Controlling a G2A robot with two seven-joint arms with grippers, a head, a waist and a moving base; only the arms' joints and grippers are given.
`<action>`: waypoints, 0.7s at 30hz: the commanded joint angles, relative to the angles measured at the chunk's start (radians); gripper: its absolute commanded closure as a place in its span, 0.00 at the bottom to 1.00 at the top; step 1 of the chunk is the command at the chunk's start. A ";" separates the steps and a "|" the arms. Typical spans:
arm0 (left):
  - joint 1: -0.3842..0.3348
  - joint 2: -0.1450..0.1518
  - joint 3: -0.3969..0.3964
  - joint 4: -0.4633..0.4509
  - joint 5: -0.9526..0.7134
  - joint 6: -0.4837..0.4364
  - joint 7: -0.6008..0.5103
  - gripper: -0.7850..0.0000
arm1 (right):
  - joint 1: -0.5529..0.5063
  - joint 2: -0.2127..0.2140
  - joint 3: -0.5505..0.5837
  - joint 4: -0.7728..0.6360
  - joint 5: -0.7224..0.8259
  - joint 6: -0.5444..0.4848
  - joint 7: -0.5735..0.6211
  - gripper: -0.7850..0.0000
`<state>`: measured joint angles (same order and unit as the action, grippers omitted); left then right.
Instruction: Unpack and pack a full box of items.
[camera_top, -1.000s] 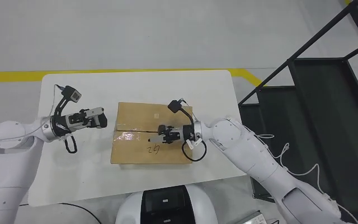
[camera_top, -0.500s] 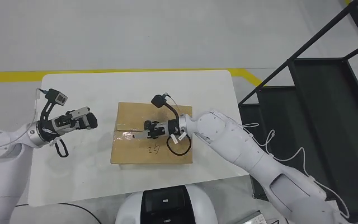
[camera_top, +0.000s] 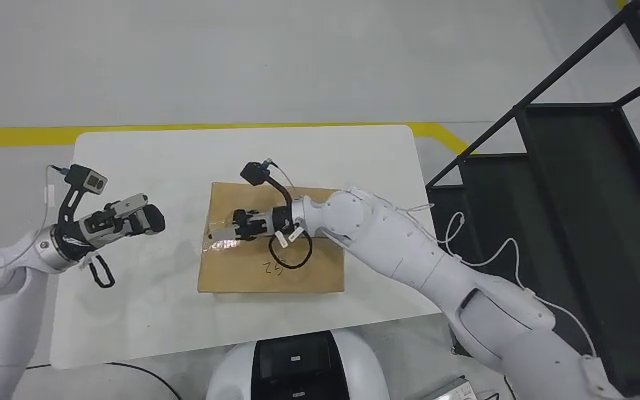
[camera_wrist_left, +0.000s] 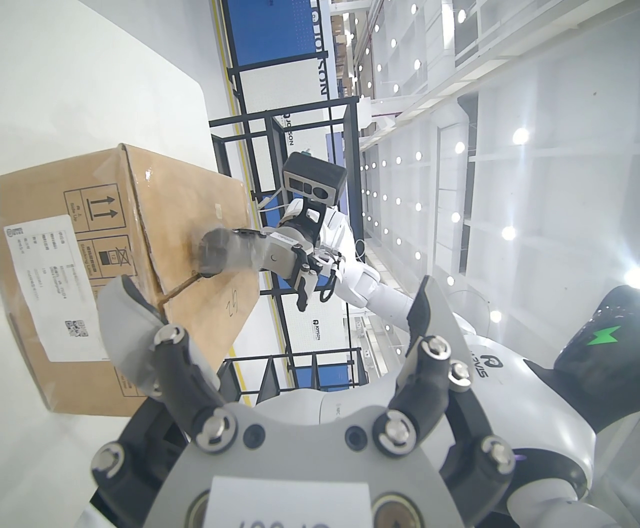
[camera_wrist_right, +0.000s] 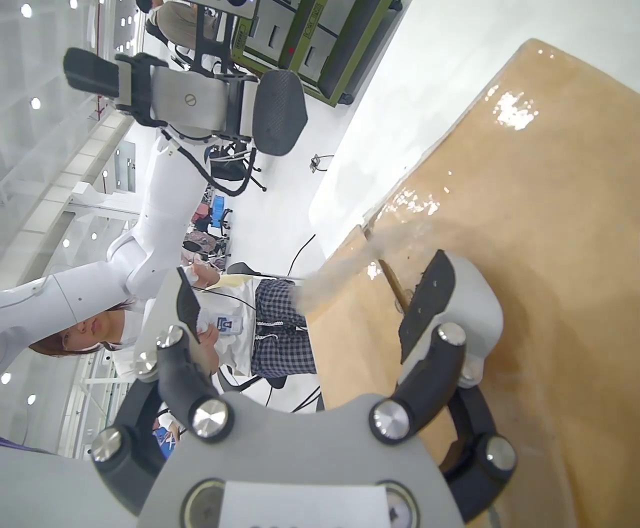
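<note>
A shut cardboard box (camera_top: 290, 265) stands mid-table, its top seam taped. My right gripper (camera_top: 224, 226) is at the left end of that seam, fingers open. One pad (camera_wrist_right: 430, 295) rests on the box top (camera_wrist_right: 550, 200) and the other is raised above it. A pale, blurred strip (camera_wrist_right: 340, 265) runs from the seam between the fingers. The left wrist view shows the right gripper (camera_wrist_left: 215, 250) at the box's top edge (camera_wrist_left: 60, 240), with the seam running below it. My left gripper (camera_top: 140, 220) (camera_wrist_left: 277, 310) is open above the table, left of the box.
The white table (camera_top: 150, 310) has bare room left of, behind and in front of the box. A black metal stair frame (camera_top: 560, 150) stands beyond the table's right edge. A yellow floor line (camera_top: 200, 127) runs behind the table.
My right gripper has slid left along the box's seam, from the middle to the left edge. My left gripper has drawn back to the left, away from the box.
</note>
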<state>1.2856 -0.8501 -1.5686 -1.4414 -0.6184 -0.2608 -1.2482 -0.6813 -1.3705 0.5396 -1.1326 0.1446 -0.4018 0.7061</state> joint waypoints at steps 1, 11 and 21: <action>0.011 0.001 -0.009 -0.008 -0.001 0.001 0.003 0.00 | 0.013 -0.017 -0.012 0.031 0.007 -0.006 -0.009 0.00; 0.044 0.002 -0.030 -0.040 -0.001 0.005 0.015 0.00 | 0.018 -0.044 0.008 0.052 -0.002 -0.117 -0.022 0.00; 0.032 -0.002 -0.012 -0.055 0.005 0.003 0.026 0.00 | -0.061 0.036 0.174 -0.107 -0.267 -0.164 -0.065 0.00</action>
<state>1.3185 -0.8514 -1.5828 -1.4952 -0.6136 -0.2565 -1.2241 -0.7369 -1.3420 0.6971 -1.2276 -0.0748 -0.5695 0.6501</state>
